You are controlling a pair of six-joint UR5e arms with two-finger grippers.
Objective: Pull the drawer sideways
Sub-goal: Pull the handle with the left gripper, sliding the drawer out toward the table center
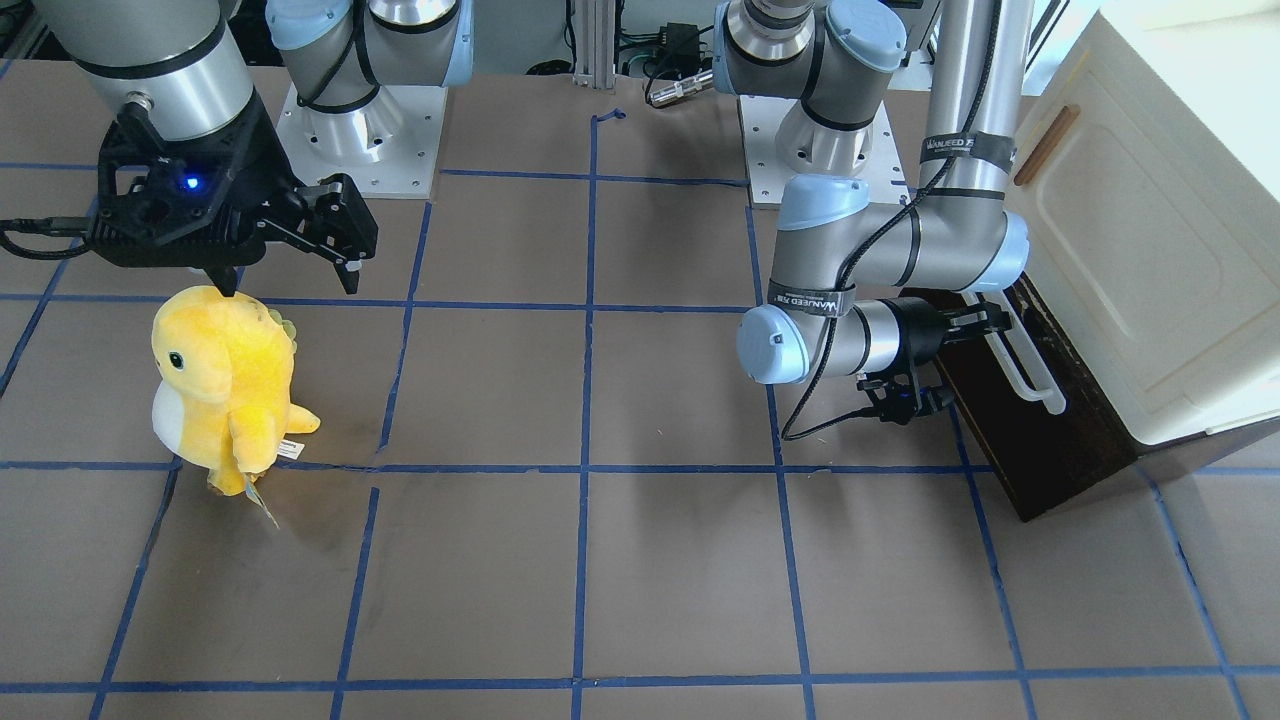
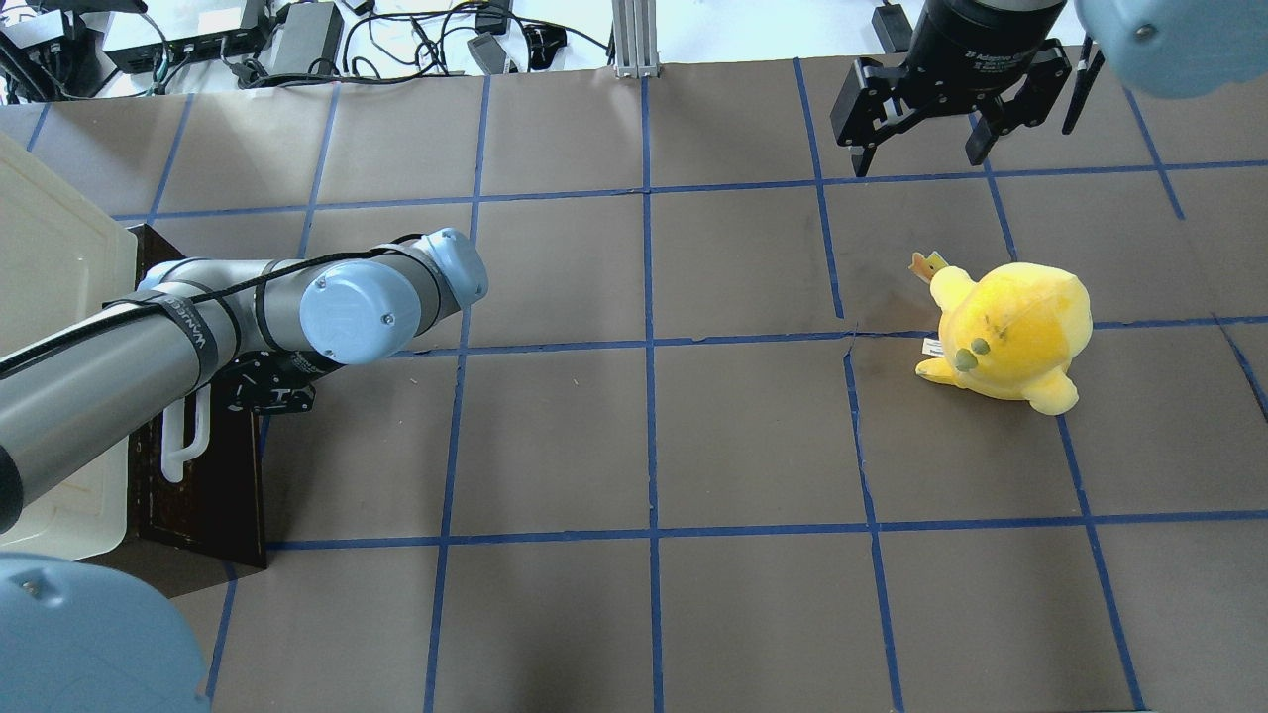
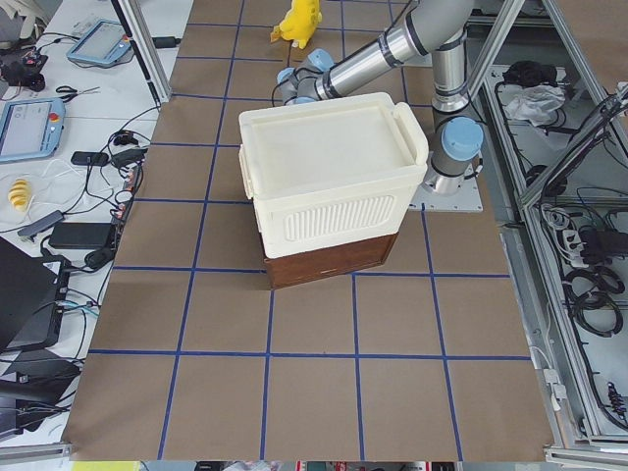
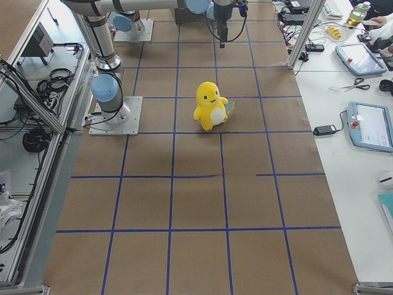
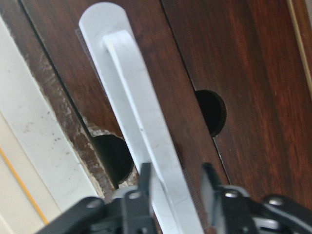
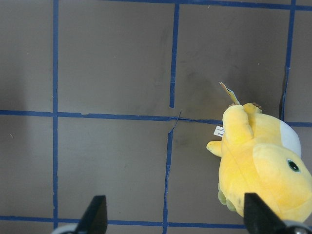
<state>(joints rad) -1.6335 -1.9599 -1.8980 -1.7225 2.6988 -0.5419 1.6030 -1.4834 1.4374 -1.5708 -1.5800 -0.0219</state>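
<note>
The dark brown drawer (image 1: 1050, 440) sits at the foot of the cream cabinet (image 1: 1150, 250), its front facing the table's middle. Its long white bar handle (image 1: 1030, 375) runs along that front. My left gripper (image 1: 995, 325) reaches in sideways at the handle's far end. In the left wrist view the handle (image 5: 141, 126) passes between the two black fingers (image 5: 146, 185), which are closed in around it against the drawer front (image 5: 243, 73). My right gripper (image 2: 921, 158) hangs open and empty above the table, far from the drawer.
A yellow plush toy (image 1: 225, 385) stands on the brown paper just below the right gripper. The cabinet door carries a small brown wooden handle (image 1: 1045, 145). Both arm bases (image 1: 360, 130) are bolted at the table's robot side.
</note>
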